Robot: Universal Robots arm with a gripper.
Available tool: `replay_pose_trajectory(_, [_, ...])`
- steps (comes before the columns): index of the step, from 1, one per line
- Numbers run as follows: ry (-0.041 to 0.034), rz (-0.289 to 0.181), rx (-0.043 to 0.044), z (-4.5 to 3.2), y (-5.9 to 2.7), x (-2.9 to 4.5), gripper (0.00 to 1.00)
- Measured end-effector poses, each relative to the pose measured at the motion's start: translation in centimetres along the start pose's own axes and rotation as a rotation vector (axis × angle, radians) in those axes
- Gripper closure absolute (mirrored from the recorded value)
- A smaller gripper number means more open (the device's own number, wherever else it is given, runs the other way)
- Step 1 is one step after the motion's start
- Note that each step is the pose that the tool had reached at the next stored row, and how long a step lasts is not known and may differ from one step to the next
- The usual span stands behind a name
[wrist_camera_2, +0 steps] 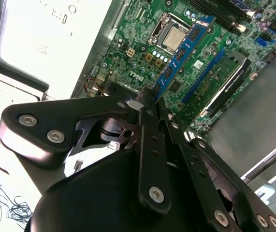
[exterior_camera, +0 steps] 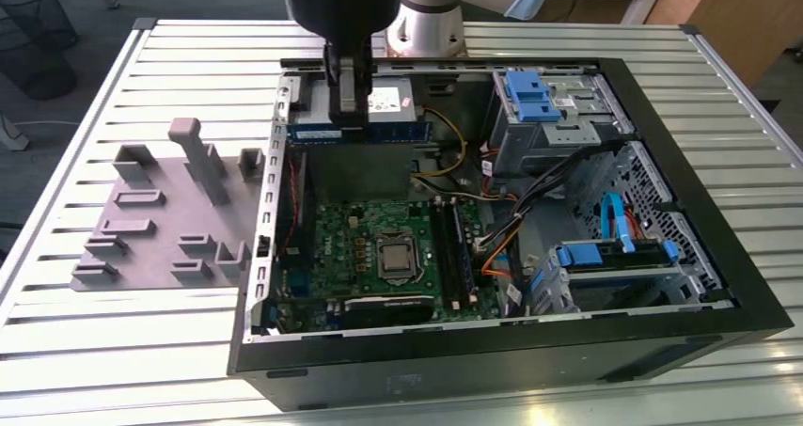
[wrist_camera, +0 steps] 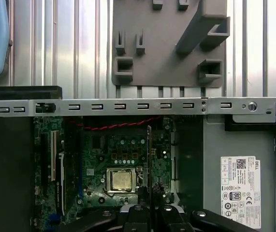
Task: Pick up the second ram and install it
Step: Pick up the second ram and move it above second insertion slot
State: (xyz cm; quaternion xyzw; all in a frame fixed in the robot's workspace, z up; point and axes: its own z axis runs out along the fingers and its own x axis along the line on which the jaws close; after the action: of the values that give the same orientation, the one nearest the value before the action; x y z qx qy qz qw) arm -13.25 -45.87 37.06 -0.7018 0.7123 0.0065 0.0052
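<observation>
My gripper (exterior_camera: 352, 114) is shut on the second ram (exterior_camera: 357, 131), a slim blue stick with black chips and a pale label. It hangs level above the far end of the open computer case (exterior_camera: 702, 313). In the second wrist view the ram (wrist_camera_2: 183, 50) sticks out from the gripper (wrist_camera_2: 150, 99) over the motherboard. In the first wrist view the ram (wrist_camera: 149, 154) shows edge-on as a thin line above the gripper (wrist_camera: 150, 200), beside the processor socket (wrist_camera: 120, 180). The long black memory slots (exterior_camera: 454, 249) lie on the exterior view's right of the socket (exterior_camera: 397, 255), well below the ram.
The grey plastic holder tray (exterior_camera: 157, 224) with upright posts sits on the slatted table (exterior_camera: 150, 351), on the exterior view's left of the case. Blue-tabbed drive cages (exterior_camera: 546, 102) and loose cables (exterior_camera: 502, 228) fill the case's right side. Its metal side rail (wrist_camera: 128, 106) runs between tray and motherboard.
</observation>
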Motion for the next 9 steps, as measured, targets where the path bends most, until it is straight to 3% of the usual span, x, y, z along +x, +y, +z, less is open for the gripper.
replay_pose_trajectory(9, [0.0000,0.000,0.0000,0.00,-1.09,-0.02,0.86])
